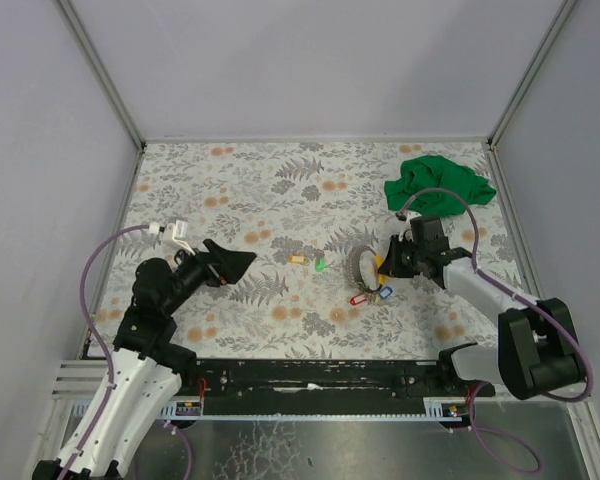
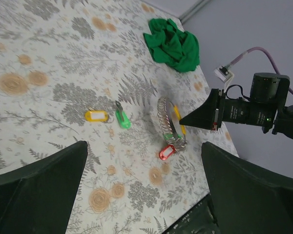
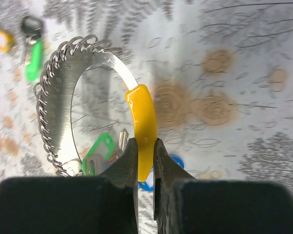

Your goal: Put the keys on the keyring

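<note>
The keyring [image 3: 58, 105] is a flat, shiny band of steel bent into a loop, its outer edge strung with many small wire rings, and one stretch is covered by a smooth yellow sleeve [image 3: 142, 109]. The right tool [image 3: 145, 146] is clamped on that sleeve, probably because plastic gives a surer hold than bare metal. The grip appears to tip the loop up on edge, right of centre on the surface [image 1: 280, 180], which would leave its opening reachable. A red tag [image 1: 358, 298] and a blue tag [image 1: 384, 293] hang from it onto the leaf-printed covering. Just left of the loop, apart from it and from each other, lie the green-tagged key [image 2: 122, 119] and the yellow-tagged key [image 2: 96, 115], flat, each with a glossy plastic tag, a small metal blade showing only on the green one. The left tool [image 1: 242, 260] hovers further left with its fingers spread wide, gripping nothing and aimed at the keys. A crumpled green cloth [image 1: 438, 185] sits in the far right corner.
</note>
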You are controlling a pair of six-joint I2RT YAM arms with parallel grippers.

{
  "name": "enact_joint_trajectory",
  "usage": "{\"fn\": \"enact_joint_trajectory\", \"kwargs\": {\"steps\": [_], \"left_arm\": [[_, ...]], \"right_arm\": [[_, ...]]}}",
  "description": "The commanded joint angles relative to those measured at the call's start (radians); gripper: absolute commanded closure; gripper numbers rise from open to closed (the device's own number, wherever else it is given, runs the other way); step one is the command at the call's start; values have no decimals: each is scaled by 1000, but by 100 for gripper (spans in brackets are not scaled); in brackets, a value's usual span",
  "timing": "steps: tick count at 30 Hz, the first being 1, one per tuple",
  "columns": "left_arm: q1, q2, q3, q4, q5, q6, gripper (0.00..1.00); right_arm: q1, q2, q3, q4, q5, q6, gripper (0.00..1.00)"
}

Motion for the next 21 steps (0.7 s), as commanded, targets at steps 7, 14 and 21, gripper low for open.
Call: {"fn": "enact_joint_trajectory", "kwargs": {"steps": [7, 14, 21], "left_arm": [[-10, 69, -151, 338, 198, -201, 4], [-37, 134, -202, 468, 214, -260, 6], [-117, 284, -241, 672, 208, -326, 11]], "right_arm": [[107, -159, -137, 375, -278, 145, 100], [245, -135, -147, 509, -229, 107, 100], [319, -114, -110, 516, -191, 47, 100]]}}
